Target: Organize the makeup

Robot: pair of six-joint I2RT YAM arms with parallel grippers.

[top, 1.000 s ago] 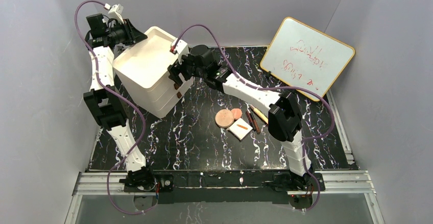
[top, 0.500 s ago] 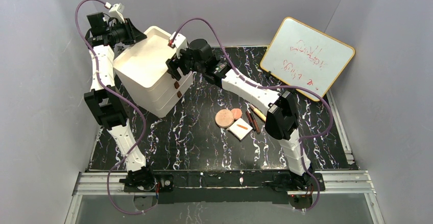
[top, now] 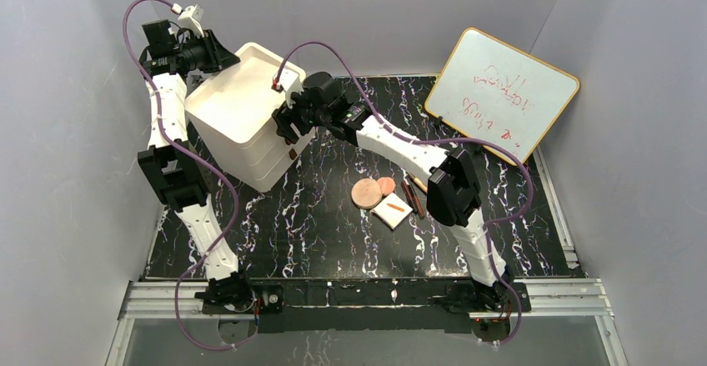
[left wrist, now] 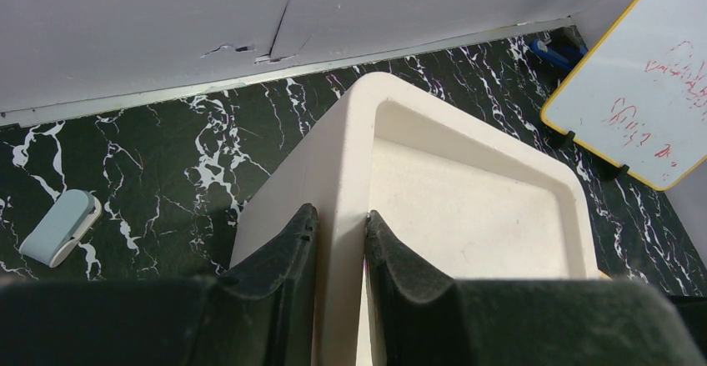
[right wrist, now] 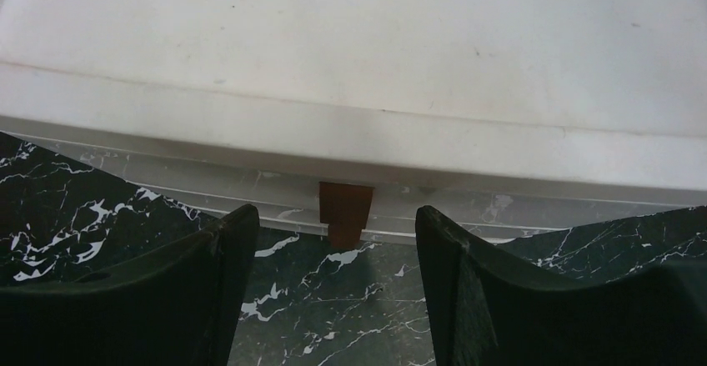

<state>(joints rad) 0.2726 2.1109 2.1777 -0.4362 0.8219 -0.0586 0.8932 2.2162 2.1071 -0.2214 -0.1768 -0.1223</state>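
The makeup lies mid-table: a large tan disc (top: 365, 193), a smaller red disc (top: 386, 185), a white square pad with an orange mark (top: 393, 211), and thin brown, red and yellow sticks (top: 413, 197). The cream drawer box (top: 242, 120) stands at the back left. My left gripper (top: 227, 56) is shut on the box's top rim (left wrist: 342, 216), one finger outside and one inside the tray top. My right gripper (top: 286, 124) is open in front of the box, its fingers either side of a brown knob (right wrist: 344, 210) without touching it.
A yellow-framed whiteboard (top: 500, 95) leans at the back right. A pale blue clip (left wrist: 58, 227) lies on the marble behind the box. Grey walls close in the left, back and right.
My right gripper has moved only slightly at the drawer box front. The left arm and the makeup have not moved.
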